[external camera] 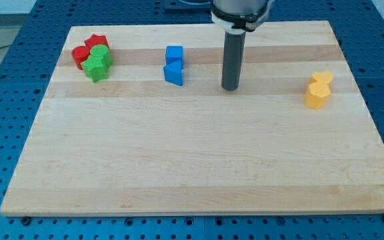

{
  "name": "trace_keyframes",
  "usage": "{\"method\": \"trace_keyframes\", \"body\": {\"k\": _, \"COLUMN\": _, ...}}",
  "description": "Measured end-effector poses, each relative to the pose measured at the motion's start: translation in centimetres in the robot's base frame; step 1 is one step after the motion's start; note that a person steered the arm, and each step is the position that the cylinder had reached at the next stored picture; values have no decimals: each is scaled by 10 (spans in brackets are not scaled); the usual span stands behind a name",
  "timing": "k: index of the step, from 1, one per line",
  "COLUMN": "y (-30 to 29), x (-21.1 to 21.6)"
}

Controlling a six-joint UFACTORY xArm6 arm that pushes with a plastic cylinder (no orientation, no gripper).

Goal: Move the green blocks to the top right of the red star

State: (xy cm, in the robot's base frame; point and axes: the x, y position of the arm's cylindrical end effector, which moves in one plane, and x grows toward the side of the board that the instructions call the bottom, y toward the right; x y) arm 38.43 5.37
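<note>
my tip (230, 87) bare, holds nothing, just right of blue blocks (173, 65). green blocks (99, 62) touching red star (96, 43) at top left, close together.

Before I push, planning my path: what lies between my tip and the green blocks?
The two blue blocks stand between my tip and the green blocks, in the camera view.

The wooden counter (199, 167) carries red blocks (85, 50), green blocks (99, 63), blue blocks (173, 65) and yellow blocks (319, 90).
</note>
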Motion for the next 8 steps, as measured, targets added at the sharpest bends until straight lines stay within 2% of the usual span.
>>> {"method": "trace_keyframes", "body": {"k": 1, "y": -13, "x": 0}}
{"method": "trace_keyframes", "body": {"k": 2, "y": -86, "x": 35}}
{"method": "trace_keyframes", "body": {"k": 3, "y": -191, "x": 60}}
{"method": "trace_keyframes", "body": {"k": 4, "y": -280, "x": 36}}
{"method": "trace_keyframes", "body": {"k": 5, "y": -302, "x": -1}}
{"method": "trace_keyframes", "body": {"k": 8, "y": -276, "x": -45}}
